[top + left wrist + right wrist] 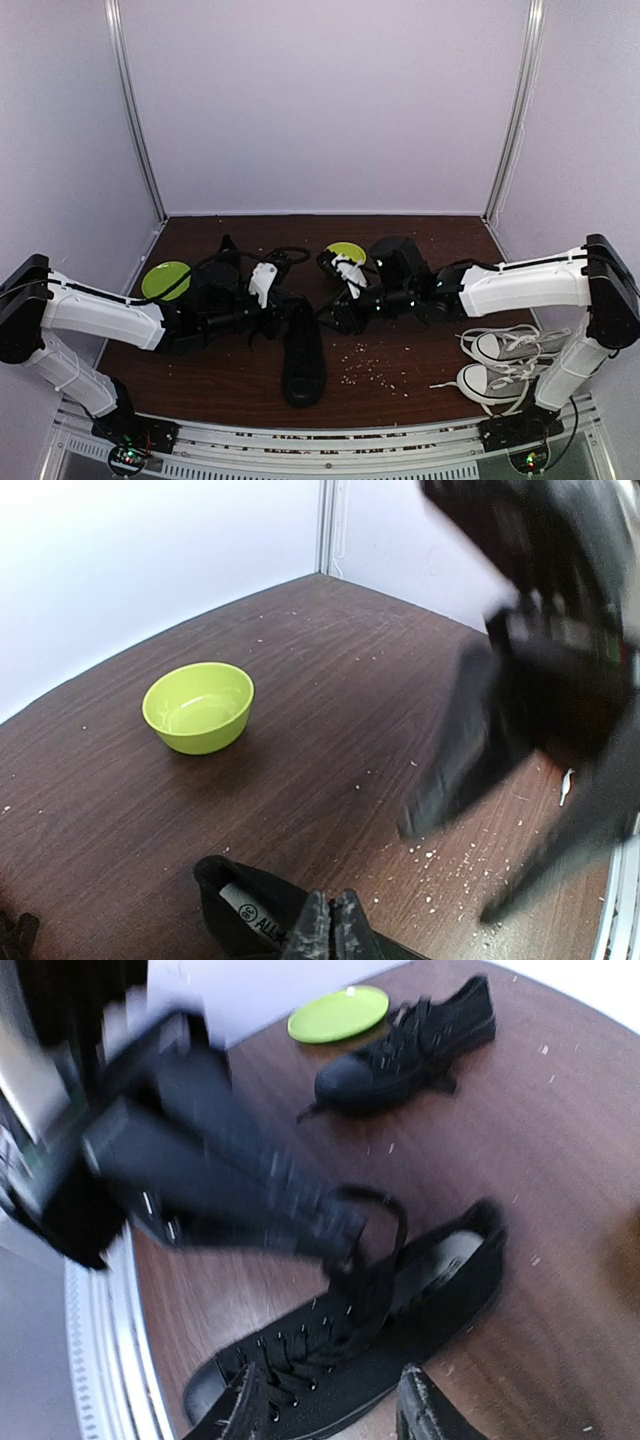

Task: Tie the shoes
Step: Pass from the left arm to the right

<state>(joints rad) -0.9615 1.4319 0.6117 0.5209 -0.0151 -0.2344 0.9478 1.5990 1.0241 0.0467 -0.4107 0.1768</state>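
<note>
While my left fingers (pixel 335 930) are clamped shut, on a lace or on nothing I cannot tell, my right fingers (pixel 425 1415) stand apart and empty over the near black sneaker (pixel 360 1350) mid-tabletop (pixel 430 350); the arms crowd each other, so I fear a knock; the lace loop (pixel 385 1215) could slip loose; a hard tug may drag the shoe; the second black sneaker (pixel 410 1050) lies well back beside a green plate (pixel 338 1012); the white-laced sneakers (pixel 505 365) and a green bowl (pixel 200 705) sit well apart.
</note>
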